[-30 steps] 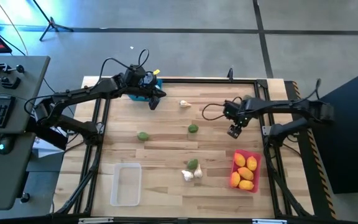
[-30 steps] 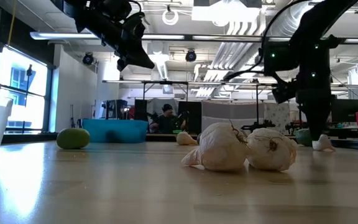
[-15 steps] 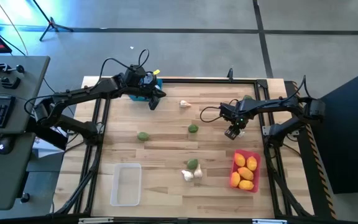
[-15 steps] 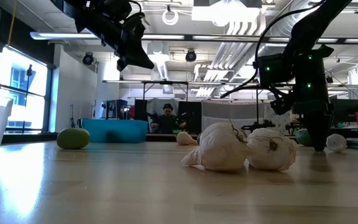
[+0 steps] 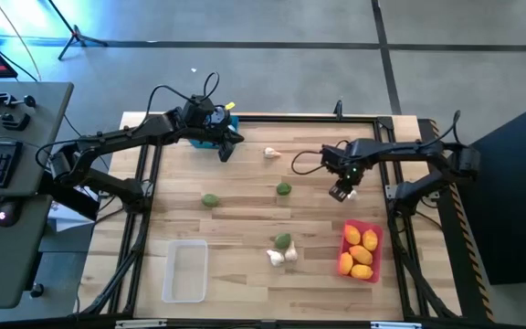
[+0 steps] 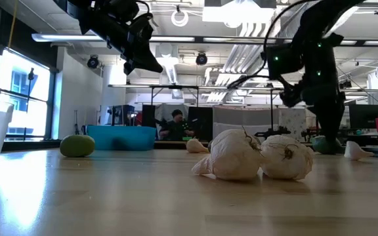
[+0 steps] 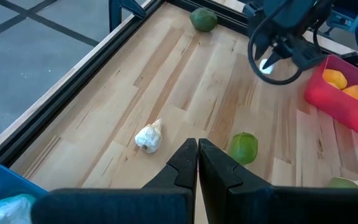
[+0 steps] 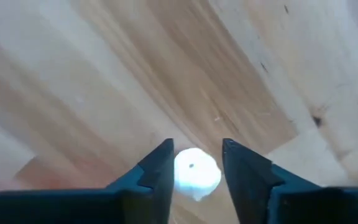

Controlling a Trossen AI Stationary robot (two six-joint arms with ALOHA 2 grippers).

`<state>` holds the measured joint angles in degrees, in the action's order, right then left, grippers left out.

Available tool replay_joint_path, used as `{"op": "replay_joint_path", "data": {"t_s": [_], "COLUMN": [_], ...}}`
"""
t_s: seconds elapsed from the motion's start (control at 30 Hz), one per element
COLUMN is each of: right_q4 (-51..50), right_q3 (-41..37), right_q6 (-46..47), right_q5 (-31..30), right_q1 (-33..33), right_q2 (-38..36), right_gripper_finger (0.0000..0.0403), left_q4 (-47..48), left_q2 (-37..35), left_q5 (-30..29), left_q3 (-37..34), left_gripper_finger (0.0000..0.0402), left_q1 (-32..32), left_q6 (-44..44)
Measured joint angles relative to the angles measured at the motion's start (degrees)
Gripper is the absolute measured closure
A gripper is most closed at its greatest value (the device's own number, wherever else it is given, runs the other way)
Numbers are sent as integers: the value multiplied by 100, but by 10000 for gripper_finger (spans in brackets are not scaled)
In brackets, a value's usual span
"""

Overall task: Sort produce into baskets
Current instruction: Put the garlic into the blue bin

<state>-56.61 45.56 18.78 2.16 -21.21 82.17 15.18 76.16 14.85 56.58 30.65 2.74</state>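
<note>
Now right tool (image 8: 196, 163) narrowed beside garlic bulb (image 8: 196, 172); earlier wider.

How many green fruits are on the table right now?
4 green fruits: one left of centre, one mid-table, one beside the garlic bulbs, one at the far edge. More may be hidden.

We see a wooden table (image 5: 245, 206), on it a blue bin (image 5: 210, 133), clear bin (image 5: 185, 270), red bin (image 5: 361, 249), green fruits (image 5: 210, 199), garlic bulbs (image 5: 276, 258).

Red basket (image 5: 362, 249), blue basket (image 6: 120, 137), pale striped wood table (image 5: 245, 215)
</note>
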Motion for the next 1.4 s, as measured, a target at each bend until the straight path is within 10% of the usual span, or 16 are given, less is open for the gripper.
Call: {"op": "replay_joint_path", "data": {"t_s": [0.37, 0.73, 1.4], "right_q4": [-793, -36, 529], "right_q3": [-14, -452, -88], "right_q6": [26, 683, 620], "right_q5": [439, 503, 539], "right_q1": [0, 0, -2], "right_q2": [-2, -2, -2], "right_gripper_finger": [157, 147, 398], "left_q4": [2, 0, -350], "left_q2": [0, 0, 2], "left_q5": [-2, -2, 521], "left_q3": [0, 0, 0], "left_gripper_finger": [401, 401, 401], "left_q1": [-1, -1, 22], "left_q6": [-89, -151, -105]}}
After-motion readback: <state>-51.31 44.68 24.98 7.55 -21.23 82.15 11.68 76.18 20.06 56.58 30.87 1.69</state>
